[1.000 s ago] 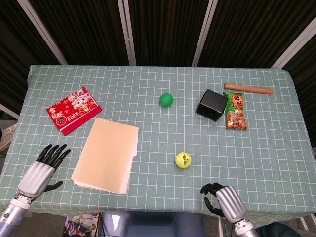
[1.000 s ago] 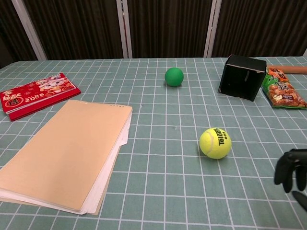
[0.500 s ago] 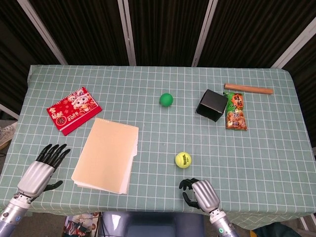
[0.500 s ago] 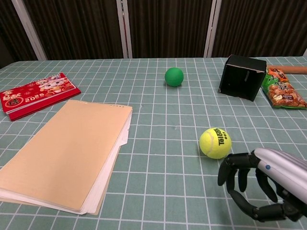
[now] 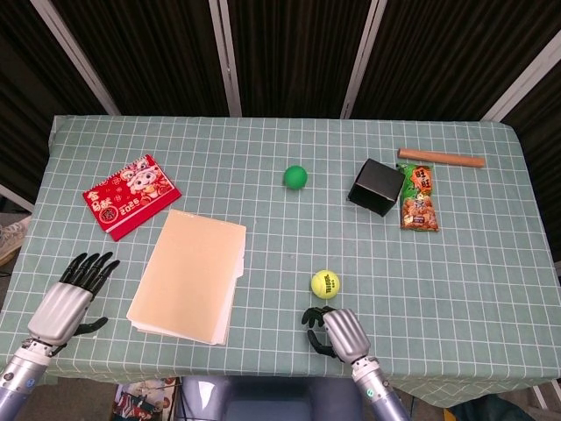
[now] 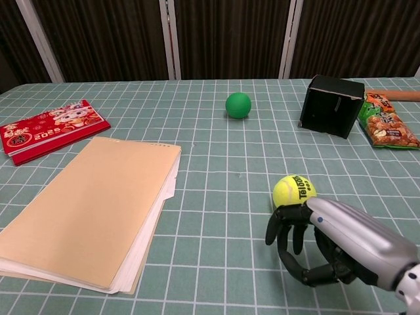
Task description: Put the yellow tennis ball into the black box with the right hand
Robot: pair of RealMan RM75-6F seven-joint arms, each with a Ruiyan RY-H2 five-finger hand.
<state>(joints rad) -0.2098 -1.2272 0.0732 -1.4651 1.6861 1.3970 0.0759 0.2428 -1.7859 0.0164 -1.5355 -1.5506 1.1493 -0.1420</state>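
Right hand [image 6: 328, 243], fingers curled apart and holding nothing, hovers beside the yellow tennis ball [image 6: 294, 195], printed "Teloon", near the table's [image 5: 491, 289] front edge.

Table [image 5: 491, 289] under a pale green cloth [image 5: 263, 149] ruled in a white grid, hanging over the edges. Behind it, dark pleated curtains [image 5: 289, 53] broken by slanted white poles [image 5: 225, 57], four of them across the back in the head view. Dim strip of floor [image 5: 10, 237] at the far left. Even, soft light over the whole cloth.
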